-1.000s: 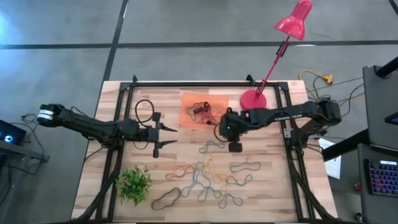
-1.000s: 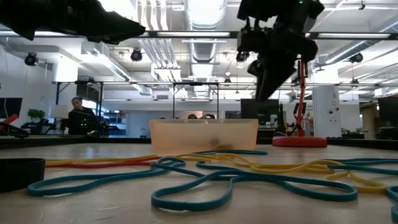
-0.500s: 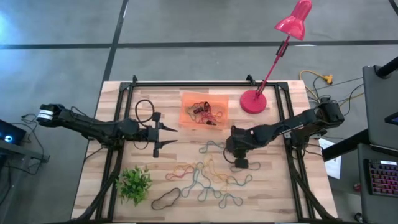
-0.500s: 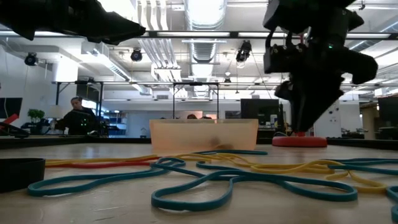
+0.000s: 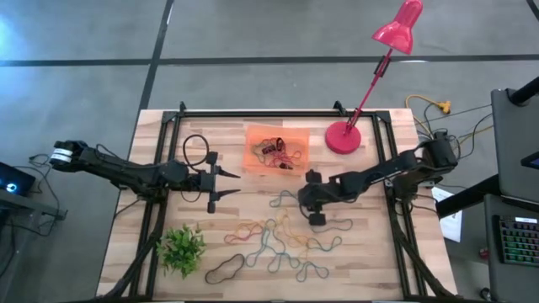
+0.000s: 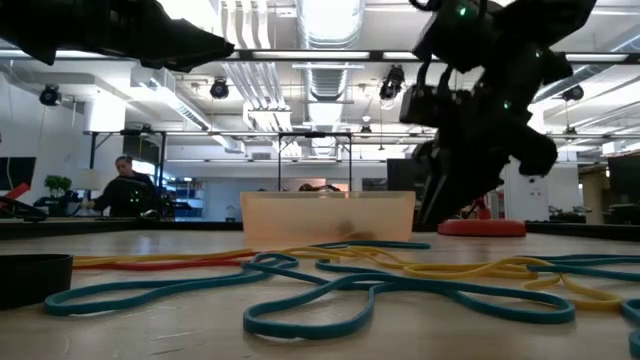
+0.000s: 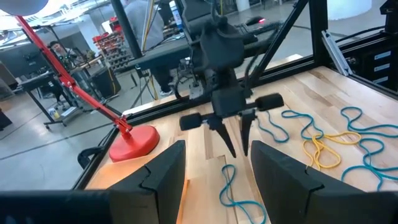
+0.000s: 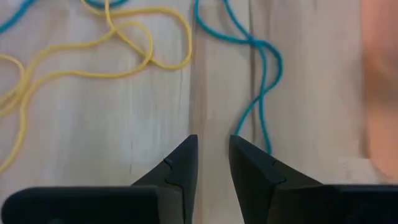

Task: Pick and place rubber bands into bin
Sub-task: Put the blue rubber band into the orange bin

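My right gripper (image 8: 212, 155) hangs over the wood table (image 5: 370, 261) with fingers parted, grasping nothing — a blue rubber band (image 8: 261, 81) lies just beyond their tips. The orange bin (image 5: 274, 150) sits near; my left gripper (image 5: 226, 184) waits, spread open.

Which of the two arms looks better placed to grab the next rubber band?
The right gripper: it hangs just above a blue rubber band, empty. The left gripper waits farther from the pile.
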Action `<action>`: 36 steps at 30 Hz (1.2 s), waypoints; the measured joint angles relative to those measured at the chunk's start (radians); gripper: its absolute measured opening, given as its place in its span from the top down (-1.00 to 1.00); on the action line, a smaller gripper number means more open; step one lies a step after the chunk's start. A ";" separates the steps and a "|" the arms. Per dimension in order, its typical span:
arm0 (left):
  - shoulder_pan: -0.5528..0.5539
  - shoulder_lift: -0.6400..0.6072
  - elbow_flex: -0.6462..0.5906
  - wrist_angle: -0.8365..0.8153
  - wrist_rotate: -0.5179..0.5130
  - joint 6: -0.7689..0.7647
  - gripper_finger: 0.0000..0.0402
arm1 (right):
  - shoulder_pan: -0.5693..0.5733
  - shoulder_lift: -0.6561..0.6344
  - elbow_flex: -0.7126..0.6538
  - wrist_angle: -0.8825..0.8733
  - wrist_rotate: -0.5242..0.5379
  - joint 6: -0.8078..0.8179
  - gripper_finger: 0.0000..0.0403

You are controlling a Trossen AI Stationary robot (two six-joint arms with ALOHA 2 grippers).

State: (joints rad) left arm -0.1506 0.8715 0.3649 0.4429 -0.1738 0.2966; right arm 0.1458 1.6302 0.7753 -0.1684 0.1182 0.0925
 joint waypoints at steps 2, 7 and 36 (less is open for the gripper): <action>0.000 0.000 0.000 0.000 0.000 0.000 0.17 | -0.004 0.024 -0.001 -0.002 0.015 0.000 0.61; 0.000 0.000 0.000 -0.001 0.000 0.000 0.17 | -0.014 0.056 -0.006 0.009 0.084 0.024 0.56; 0.001 0.000 -0.011 -0.005 -0.045 0.007 0.17 | 0.039 -0.075 -0.031 -0.141 -0.221 0.144 0.13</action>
State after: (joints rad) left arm -0.1497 0.8715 0.3538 0.4379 -0.2188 0.3035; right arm 0.1850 1.5550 0.7447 -0.3098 -0.1028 0.2367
